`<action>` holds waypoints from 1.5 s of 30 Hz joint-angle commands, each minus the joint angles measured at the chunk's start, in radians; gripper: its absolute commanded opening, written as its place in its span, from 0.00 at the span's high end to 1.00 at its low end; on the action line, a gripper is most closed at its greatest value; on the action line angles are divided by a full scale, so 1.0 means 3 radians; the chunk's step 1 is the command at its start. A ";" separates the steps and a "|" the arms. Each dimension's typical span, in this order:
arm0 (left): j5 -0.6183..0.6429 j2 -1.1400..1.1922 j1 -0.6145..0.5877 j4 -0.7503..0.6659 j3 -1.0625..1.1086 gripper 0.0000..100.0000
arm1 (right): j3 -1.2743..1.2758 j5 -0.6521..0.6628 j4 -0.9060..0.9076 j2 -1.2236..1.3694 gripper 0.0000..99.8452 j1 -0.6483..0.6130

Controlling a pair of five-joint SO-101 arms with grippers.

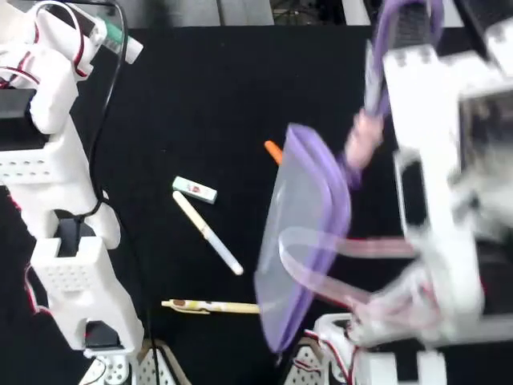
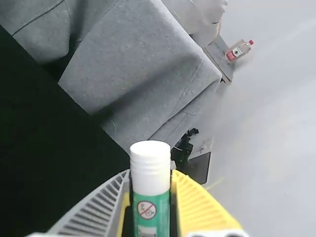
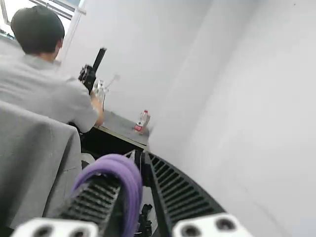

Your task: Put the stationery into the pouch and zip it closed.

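Pouch (image 1: 309, 216) hangs over the right half of the surface (image 1: 200, 104), long axis far-to-near, its purple strap loop pinched in the right hand (image 3: 134, 170). The left hand (image 2: 150, 180) pinches a glue stick (image 1: 119, 38) above the far left corner, well apart from it.

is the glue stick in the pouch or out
Out: the glue stick sits clamped in the left end effector, far from the pouch.

Purple see-through pouch (image 1: 304, 233) hangs tilted in mid-air; eraser (image 1: 195, 190), white pen (image 1: 208, 233) and yellow pen (image 1: 210, 305) lie alongside; glue stick (image 2: 150, 185) held aloft.
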 commanded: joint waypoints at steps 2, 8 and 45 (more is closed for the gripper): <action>0.0041 -0.0128 -0.0003 -0.0026 -0.0141 0.97 | -0.0049 -0.0041 -0.0629 0.0509 0.99 -0.0020; 0.0041 -0.0123 -0.0003 -0.0031 -0.0141 0.97 | -0.0049 -0.0041 -0.0926 0.0565 0.99 -0.0281; 0.0041 -0.0123 -0.0023 -0.0031 -0.0141 0.97 | -0.0079 -0.0026 -0.0506 0.0222 0.99 -0.1504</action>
